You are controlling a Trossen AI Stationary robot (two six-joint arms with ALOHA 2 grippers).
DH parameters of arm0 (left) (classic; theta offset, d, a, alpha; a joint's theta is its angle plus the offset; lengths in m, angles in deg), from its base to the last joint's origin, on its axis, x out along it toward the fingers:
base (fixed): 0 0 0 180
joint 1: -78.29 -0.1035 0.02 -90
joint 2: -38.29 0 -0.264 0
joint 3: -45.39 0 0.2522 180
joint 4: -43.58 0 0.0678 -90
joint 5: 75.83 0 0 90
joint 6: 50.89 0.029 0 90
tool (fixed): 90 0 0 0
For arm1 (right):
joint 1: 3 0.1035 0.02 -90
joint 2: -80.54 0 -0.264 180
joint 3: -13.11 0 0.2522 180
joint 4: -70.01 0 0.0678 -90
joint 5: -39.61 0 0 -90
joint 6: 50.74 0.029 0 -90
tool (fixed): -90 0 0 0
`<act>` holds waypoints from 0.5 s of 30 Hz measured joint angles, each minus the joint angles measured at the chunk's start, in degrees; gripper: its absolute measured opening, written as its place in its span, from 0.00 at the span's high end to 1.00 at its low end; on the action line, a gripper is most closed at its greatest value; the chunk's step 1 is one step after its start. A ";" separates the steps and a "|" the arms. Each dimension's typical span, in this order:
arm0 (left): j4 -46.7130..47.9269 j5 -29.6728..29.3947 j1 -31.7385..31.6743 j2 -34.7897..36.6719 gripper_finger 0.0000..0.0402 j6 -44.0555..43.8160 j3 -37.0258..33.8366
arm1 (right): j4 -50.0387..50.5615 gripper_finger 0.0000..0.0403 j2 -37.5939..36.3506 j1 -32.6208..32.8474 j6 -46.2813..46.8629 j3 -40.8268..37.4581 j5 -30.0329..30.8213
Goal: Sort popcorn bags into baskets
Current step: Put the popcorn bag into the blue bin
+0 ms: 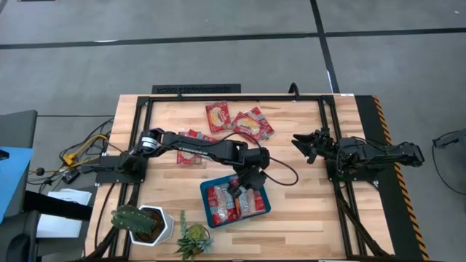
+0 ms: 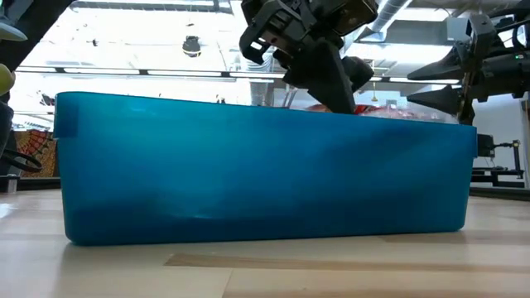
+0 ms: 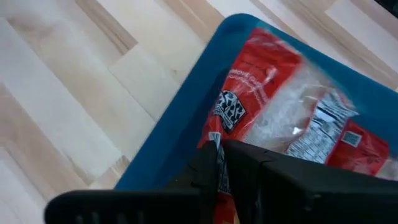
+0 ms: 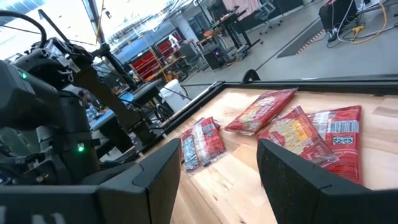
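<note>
Now left pincer (image 1: 240, 188) pinched on popcorn bag (image 3: 261, 99) over tray (image 1: 206, 191).

The table (image 1: 298, 218) is light wooden planks with a black frame (image 1: 196, 89) along its far edge and a yellow-black hazard strip (image 1: 381, 120) on one side. It stands on a grey floor (image 1: 218, 29) crossed by dark lines. Two potted plants (image 1: 138, 224) stand at a table corner. Cables (image 1: 80, 151) lie beside the table. Red shelving (image 4: 152, 55) and workbenches (image 4: 227, 25) fill the room beyond.
</note>
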 joint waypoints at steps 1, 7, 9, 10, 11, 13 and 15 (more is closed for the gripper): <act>0.03 0.11 0.01 0.00 0.94 -0.02 0.00 | 0.00 0.42 0.00 0.01 0.00 0.00 -0.03; -0.20 0.81 0.00 -0.02 0.83 -0.05 0.00 | 0.01 0.42 0.01 0.00 0.00 0.00 -0.02; -0.20 1.22 -0.08 -0.02 0.78 0.22 0.00 | 0.02 0.42 0.01 0.00 0.00 0.00 -0.02; -0.20 1.42 -0.16 -0.01 0.76 0.49 0.00 | 0.02 0.42 0.00 0.00 0.00 0.00 -0.02; -0.20 1.37 -0.23 -0.02 0.74 0.55 0.00 | 0.02 0.42 -0.01 0.00 0.00 0.00 -0.02; 0.49 -0.12 -0.50 0.00 0.70 0.29 0.55 | 0.02 0.42 0.01 0.00 0.00 0.00 -0.02; 2.53 -2.35 -0.95 0.27 0.66 -0.49 2.46 | 0.00 0.42 0.01 0.00 0.00 0.00 -0.02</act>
